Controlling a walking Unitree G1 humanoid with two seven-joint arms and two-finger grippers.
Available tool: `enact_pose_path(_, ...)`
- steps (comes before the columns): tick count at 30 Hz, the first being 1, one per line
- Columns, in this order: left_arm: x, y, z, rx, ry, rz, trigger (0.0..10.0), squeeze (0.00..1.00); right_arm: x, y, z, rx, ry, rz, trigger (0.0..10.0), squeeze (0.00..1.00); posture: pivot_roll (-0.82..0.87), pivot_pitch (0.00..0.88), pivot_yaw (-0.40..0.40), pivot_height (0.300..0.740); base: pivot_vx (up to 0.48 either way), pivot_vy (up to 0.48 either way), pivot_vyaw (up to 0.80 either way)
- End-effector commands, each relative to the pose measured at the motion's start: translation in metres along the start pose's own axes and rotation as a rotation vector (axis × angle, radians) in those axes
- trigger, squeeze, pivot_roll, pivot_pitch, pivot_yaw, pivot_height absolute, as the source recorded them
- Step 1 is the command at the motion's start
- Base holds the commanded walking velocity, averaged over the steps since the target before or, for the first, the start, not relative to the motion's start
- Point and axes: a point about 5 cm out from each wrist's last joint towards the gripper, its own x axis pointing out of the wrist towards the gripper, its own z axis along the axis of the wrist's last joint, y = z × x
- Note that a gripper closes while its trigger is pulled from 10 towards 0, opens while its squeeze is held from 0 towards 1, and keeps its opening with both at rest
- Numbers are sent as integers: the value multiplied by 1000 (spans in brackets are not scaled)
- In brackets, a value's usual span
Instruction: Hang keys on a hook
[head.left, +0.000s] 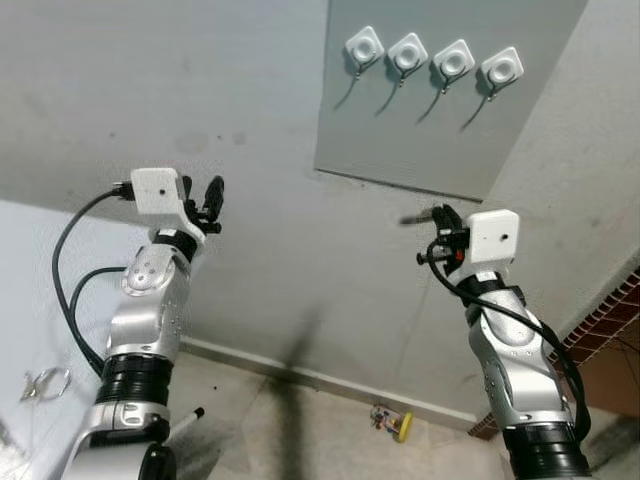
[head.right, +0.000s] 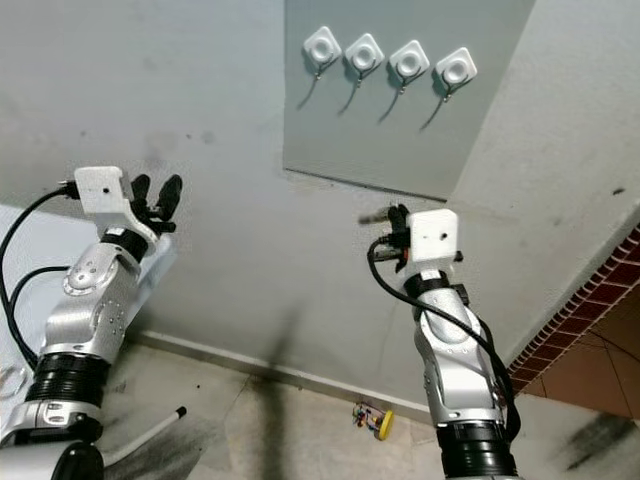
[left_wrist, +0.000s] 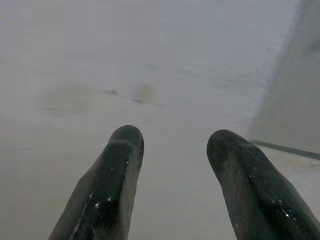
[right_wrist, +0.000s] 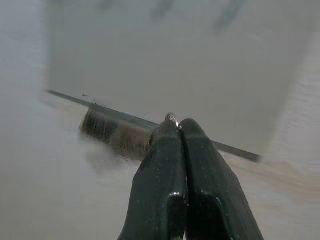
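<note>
Both silver arms are raised toward a grey wall. On the right gripper, the fingers are pressed together on the keys; a small metal ring shows at the fingertips and a blurred key sticks out to one side. This gripper is just below the lower edge of a grey panel. Four white hooks sit in a row high on the panel, well above the keys. On the left gripper, the fingers are spread apart and hold nothing. On the floor lies a small yellow object.

Blurred keys stick out sideways below four white wall hooks
</note>
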Motion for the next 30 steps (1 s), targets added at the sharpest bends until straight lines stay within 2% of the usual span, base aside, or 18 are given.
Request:
enact_pose_path(1, 4, -13, 0, -8, 3, -35, 10000, 0, -1, -10, 4, -23, -12, -29, 10000, 0, -157, 7, -36, 740, 379, 0, 0)
enact_pose_path(11, 4, -15, 0, -11, -1, -40, 10000, 0, -1, -10, 5, -28, -12, -19, 10000, 0, -159, 0, -42, 740, 370, 0, 0)
enact_pose_path(17, 3, -21, 4, 12, -41, -71, 10000, 0, -1, -8, 5, -41, -11, 8, 10000, 0, -160, 0, -44, 740, 0, 0, 0)
enact_pose_path(19, 1, -33, 8, 77, -68, -151, 10000, 0, 1, -4, 8, -42, -23, 59, 10000, 0, -159, 0, -46, 740, 0, 0, 0)
enact_pose_path(23, -3, -49, 14, 125, -107, -261, 10000, 0, 2, 2, 15, -53, -40, 125, 10000, 0, -157, 0, -46, 740, 0, 0, 0)
enact_pose_path(27, -6, -57, 16, 143, -127, -313, 10000, 0, 3, 8, 20, -36, -53, 168, 10000, 0, -157, 0, -46, 740, 0, 0, 0)
enact_pose_path(29, -10, -67, 20, 144, -148, -368, 10000, 0, 2, 22, 29, -11, -82, 243, 10000, 0, -154, 0, -48, 740, 0, 0, 0)
enact_pose_path(30, -10, -67, 20, 144, -148, -368, 10000, 0, 2, 22, 29, -11, -82, 243, 10000, 0, -154, 0, -48, 740, 0, 0, 0)
